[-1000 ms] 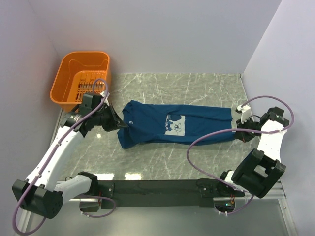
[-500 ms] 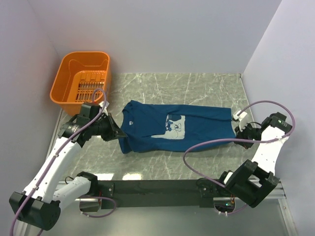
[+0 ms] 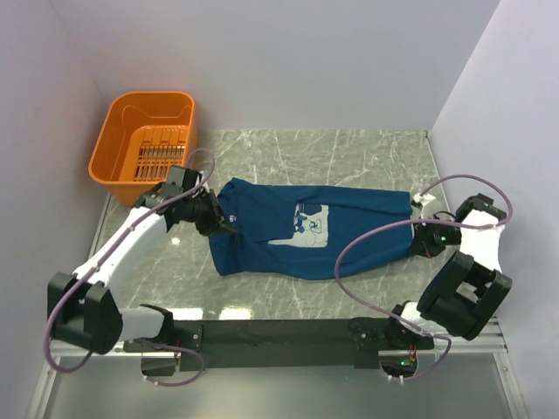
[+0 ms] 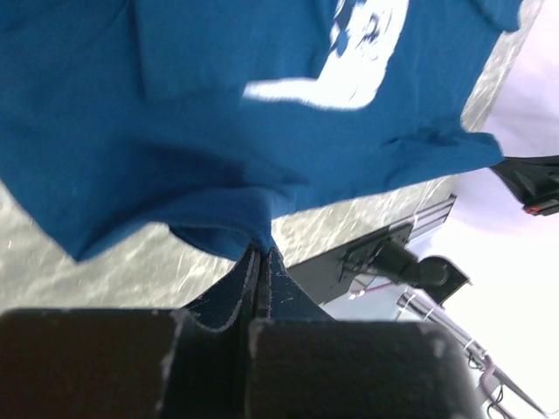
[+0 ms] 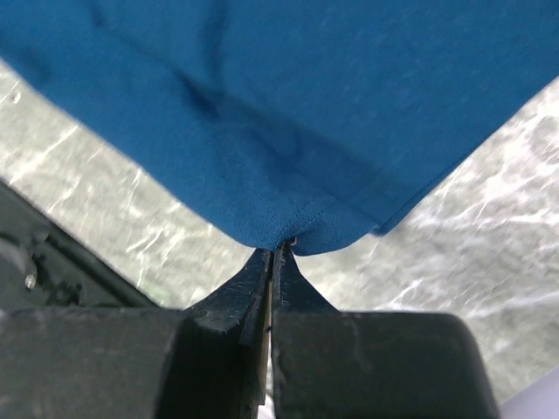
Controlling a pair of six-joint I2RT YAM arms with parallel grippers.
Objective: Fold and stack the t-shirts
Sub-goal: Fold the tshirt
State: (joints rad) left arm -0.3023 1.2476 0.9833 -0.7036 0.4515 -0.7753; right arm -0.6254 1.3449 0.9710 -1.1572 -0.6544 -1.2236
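Observation:
A dark blue t-shirt (image 3: 306,231) with a pale chest print (image 3: 311,223) is stretched left to right over the marble table. My left gripper (image 3: 229,226) is shut on the shirt's left end, and the left wrist view shows cloth (image 4: 175,148) pinched at the fingertips (image 4: 259,251). My right gripper (image 3: 417,237) is shut on the right hem, with a fold of blue fabric (image 5: 288,131) caught between its tips (image 5: 278,247). The shirt hangs slack between the two grips.
An orange plastic basket (image 3: 144,144) stands at the back left corner of the table (image 3: 349,157). White walls close in on the left, back and right. Purple cables loop from both arms, one across the shirt's lower right.
My left gripper has moved down and slightly right, the shirt's left end staying in much the same place. The right gripper shifted slightly, and the shirt's front edge has spread toward me.

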